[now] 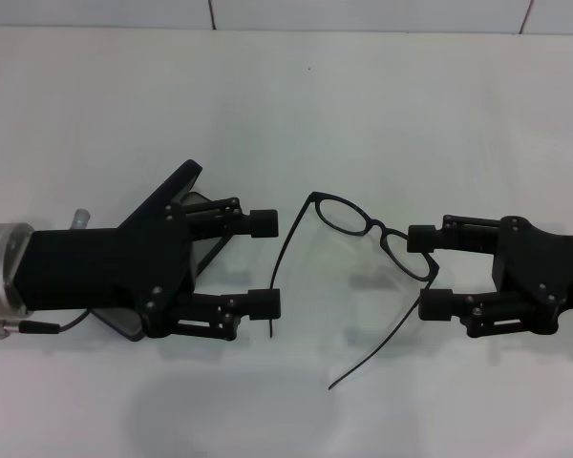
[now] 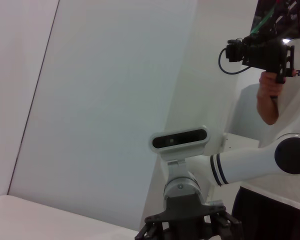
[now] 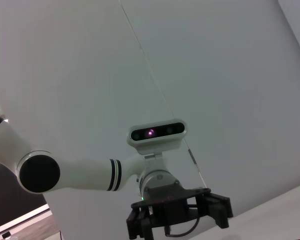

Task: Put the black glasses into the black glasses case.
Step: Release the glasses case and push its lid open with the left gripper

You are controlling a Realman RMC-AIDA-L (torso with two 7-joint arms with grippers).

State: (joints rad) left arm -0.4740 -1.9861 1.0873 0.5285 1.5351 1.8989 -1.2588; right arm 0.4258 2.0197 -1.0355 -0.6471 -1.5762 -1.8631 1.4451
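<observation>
Grippers face each other across the white table (image 1: pixel 296 114) in the head view, the left one coming in from the left edge and the right one from the right edge. The left gripper (image 1: pixel 265 263) has its two fingers spread wide, one fingertip (image 1: pixel 264 222) farther from the robot and the other nearer, with nothing between them. Beneath and behind this gripper's body lies the black glasses case (image 1: pixel 177 186), mostly hidden by the arm; only a dark slanting edge and a corner of it show, so whether its lid is up or down cannot be told for certain. The black glasses (image 1: pixel 368 234) lie between the two grippers, unfolded, with the lenses toward the right side and the two slim temple arms running toward the robot, one ending well below the left gripper's nearer fingertip and the other curving out to the near middle of the table. The right gripper (image 1: pixel 428 272) is also spread, its fingers high over the right-hand lens end of the frame; both fingertips are well above the frame, not touching it, so the glasses are not clamped. The two wrist views look away from the table and show each opposite arm, its wrist camera (image 2: pixel 180 139) and a pale wall, not the glasses or case.
</observation>
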